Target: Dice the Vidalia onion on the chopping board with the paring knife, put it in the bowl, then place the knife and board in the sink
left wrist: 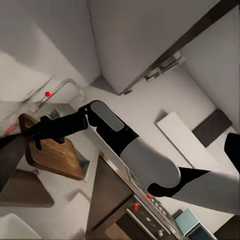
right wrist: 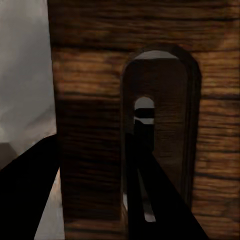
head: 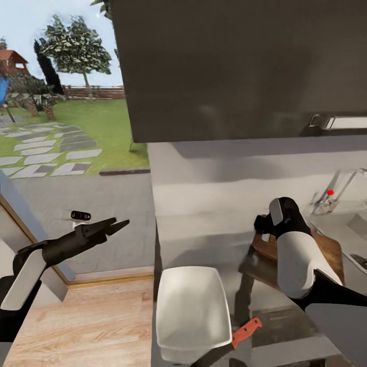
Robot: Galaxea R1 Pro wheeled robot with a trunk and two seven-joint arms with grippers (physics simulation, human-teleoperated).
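Glossy white squarish bowl (head: 191, 306) empty on grey metal countertop (head: 204, 239); red-handled paring knife (head: 246, 331) beside it; right gripper (head: 263, 224) clamped through brown wooden chopping board (head: 326, 250) slot; left gripper (head: 113, 227) open; sink stowing seemingly remains.

Soft daylight, glossy reflections on the countertop (head: 214, 239), dim blurry right wrist close-up.

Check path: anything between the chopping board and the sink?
Nothing visible. The right gripper is at the chopping board by its handle slot, and the sink lies directly beside the board's far edge, bare countertop only.
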